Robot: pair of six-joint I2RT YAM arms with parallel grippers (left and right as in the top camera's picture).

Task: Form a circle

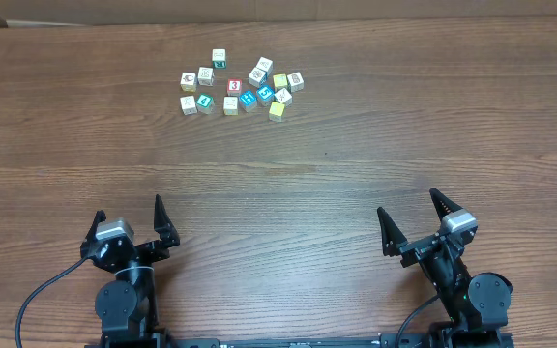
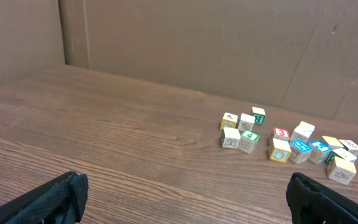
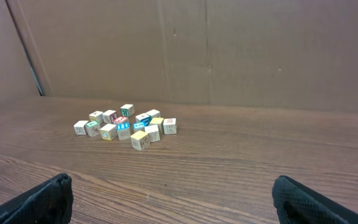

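Overhead, we see the left gripper (image 1: 130,208) and the right gripper (image 1: 407,201) at the near edge of the wooden surface (image 1: 356,155), both with jaws spread wide and holding nothing. Well apart from them, toward the far side, lies a loose scatter of small picture cubes (image 1: 206,77). At the right end of that scatter sits the circle (image 1: 279,82), a tight group of white, teal-marked and yellow cubes, close together or touching. A cardboard wall (image 3: 229,50) stands behind the surface.
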